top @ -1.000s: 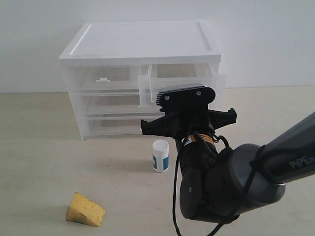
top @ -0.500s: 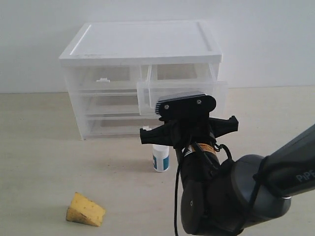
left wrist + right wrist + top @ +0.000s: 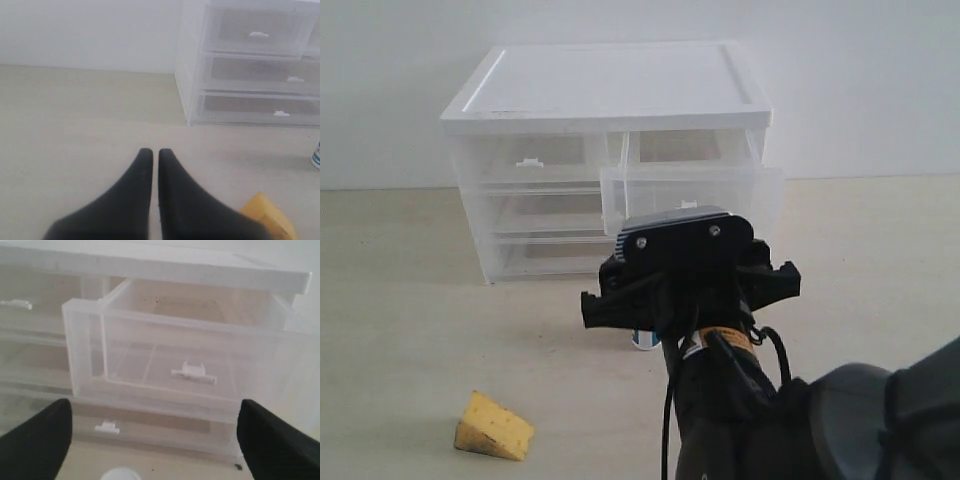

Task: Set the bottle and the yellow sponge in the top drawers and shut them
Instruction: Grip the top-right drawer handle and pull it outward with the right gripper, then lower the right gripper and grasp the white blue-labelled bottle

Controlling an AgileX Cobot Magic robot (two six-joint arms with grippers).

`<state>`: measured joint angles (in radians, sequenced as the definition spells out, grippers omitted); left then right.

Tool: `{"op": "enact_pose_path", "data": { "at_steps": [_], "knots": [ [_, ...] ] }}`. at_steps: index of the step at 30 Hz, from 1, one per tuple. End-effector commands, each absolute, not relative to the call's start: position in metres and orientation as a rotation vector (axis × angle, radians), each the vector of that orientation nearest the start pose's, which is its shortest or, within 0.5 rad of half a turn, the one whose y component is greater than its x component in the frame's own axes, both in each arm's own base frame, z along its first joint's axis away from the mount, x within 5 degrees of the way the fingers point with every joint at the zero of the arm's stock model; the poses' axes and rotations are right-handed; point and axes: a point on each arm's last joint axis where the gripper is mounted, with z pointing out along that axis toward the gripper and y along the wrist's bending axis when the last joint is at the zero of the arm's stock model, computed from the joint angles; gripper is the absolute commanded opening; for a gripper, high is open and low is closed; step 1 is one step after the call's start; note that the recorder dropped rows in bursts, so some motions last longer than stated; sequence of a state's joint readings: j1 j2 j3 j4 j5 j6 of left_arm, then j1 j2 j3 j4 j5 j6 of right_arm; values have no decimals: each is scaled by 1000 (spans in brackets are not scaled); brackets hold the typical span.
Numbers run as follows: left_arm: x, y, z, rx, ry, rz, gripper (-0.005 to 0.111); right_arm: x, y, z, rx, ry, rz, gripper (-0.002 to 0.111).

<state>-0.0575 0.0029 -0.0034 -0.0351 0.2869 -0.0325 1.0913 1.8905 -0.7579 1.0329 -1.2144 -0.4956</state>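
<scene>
The top drawers sit side by side in a white cabinet [image 3: 610,85]. The right top drawer [image 3: 692,192] is pulled out and looks empty; its tab handle [image 3: 194,372] faces my right gripper [image 3: 155,437]. That gripper is open wide, a little back from the drawer front, holding nothing. The left top drawer [image 3: 525,160] is shut. The bottle [image 3: 120,474] stands on the table below the right gripper, mostly hidden behind the arm in the exterior view. The yellow sponge [image 3: 494,426] lies at the front left, beside my shut, empty left gripper [image 3: 155,152].
Two full-width drawers [image 3: 250,75] below are shut. The right arm's dark body [image 3: 740,400] fills the front right of the exterior view. A white wall stands behind the cabinet. The table [image 3: 390,300] is pale beige.
The right top drawer came further out. My right gripper then opened wide, let go of the handle and drew back from the cabinet. The left gripper stayed shut.
</scene>
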Motion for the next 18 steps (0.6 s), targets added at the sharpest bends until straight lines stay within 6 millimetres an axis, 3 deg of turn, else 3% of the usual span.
{"op": "enact_pose_path", "data": {
  "at_steps": [1, 7, 12, 18],
  "knots": [
    [55, -4, 187, 1, 1769, -89, 4, 194, 252, 161, -190, 1651, 100, 81],
    [55, -4, 187, 1, 1769, -89, 4, 189, 253, 154, -161, 1669, 161, 81],
    [55, -4, 187, 1, 1769, -89, 4, 189, 256, 137, -168, 1696, 170, 81],
    [55, -4, 187, 1, 1769, -89, 4, 202, 258, 129, -149, 1738, 162, 81]
  ]
}}
